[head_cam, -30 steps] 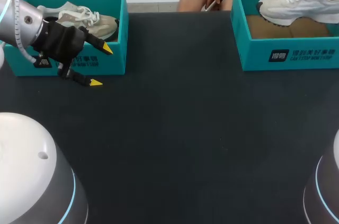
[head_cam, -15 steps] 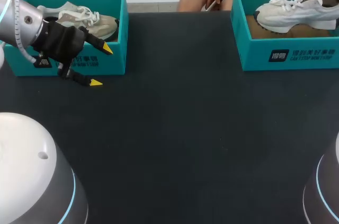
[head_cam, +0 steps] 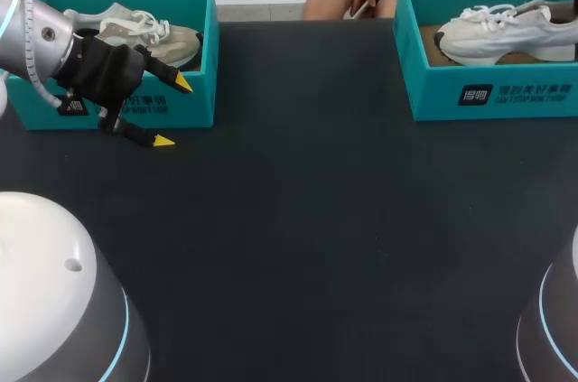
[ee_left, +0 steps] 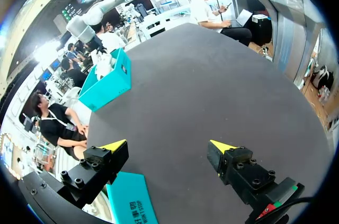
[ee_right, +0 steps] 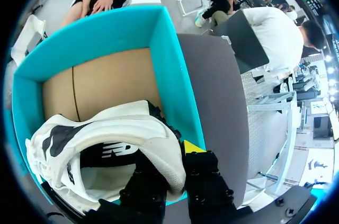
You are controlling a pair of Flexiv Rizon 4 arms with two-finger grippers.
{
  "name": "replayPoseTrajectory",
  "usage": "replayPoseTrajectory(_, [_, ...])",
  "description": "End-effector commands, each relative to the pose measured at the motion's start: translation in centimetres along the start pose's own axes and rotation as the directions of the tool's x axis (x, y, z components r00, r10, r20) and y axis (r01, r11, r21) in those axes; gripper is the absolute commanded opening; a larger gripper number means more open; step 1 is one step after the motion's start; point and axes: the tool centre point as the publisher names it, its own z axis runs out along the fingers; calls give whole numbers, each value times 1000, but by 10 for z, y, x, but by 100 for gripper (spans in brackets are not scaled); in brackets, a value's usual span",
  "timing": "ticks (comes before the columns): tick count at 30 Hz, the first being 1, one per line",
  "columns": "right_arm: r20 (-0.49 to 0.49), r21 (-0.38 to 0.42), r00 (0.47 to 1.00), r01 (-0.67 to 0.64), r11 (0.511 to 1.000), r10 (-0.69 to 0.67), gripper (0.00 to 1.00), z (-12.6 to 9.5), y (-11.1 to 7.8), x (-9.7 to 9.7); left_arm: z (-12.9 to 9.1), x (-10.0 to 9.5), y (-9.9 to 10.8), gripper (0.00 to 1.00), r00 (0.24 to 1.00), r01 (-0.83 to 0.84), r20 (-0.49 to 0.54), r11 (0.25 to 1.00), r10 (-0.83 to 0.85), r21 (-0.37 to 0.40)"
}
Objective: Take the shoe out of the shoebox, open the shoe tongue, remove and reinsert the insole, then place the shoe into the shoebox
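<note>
**Right hand has the white shoe by the heel, inside its box; left hand wide open and idle**

The right wrist view shows what the head view cannot: the right hand (ee_right: pixel 172 158) is clamped on the heel rim of the white shoe (ee_right: pixel 106 139), one finger outside with its yellow tip showing, the other down inside the shoe with its tip hidden; the rest of the shoe lies ahead of the hand, over the brown cardboard floor of the right shoebox (ee_right: pixel 169 65); whether the sole touches that floor cannot be made out.

The head view shows all but the heel end of the shoe (head_cam: pixel 501 30) lying lengthwise in the teal box (head_cam: pixel 492 93), laces up, its toe the end farthest from the right hand; that hand itself is almost wholly cut off at the view's edge.

The left hand (head_cam: pixel 172 111) hangs over the dark desk (head_cam: pixel 316 219), just in front of the left shoebox (head_cam: pixel 208 48), fingers spread wide with nothing between them; a greyish shoe (head_cam: pixel 135 30) lies in that box, behind the hand and partly hidden by the arm.

From the left wrist, the spread fingers (ee_left: pixel 114 145) frame bare desk, a strip of the near box's wall (ee_left: pixel 132 208) lies beside and under one finger, and the right shoebox (ee_left: pixel 108 81) stands well ahead across the desk, its white shoe visible under the right hand.
</note>
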Motion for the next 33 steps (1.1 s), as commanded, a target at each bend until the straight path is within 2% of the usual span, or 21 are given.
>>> replayPoseTrajectory(1, [-2, -2, 1000, -3, 1000, 3, 0, 0, -8, -3, 0, 0, -1, 100, 1000, 0, -1, 1000, 0, -3])
replayPoseTrajectory(17, [-1, 24, 999, -33, 999, 33, 0, 12, -29, -1, 0, 0, -1, 100, 1000, 0, -1, 1000, 0, -3])
replayPoseTrajectory(33, [-11, 51, 996, -93, 994, 94, 0, 26, -36, -3, 0, 0, -1, 100, 1000, 0, -1, 1000, 0, -3])
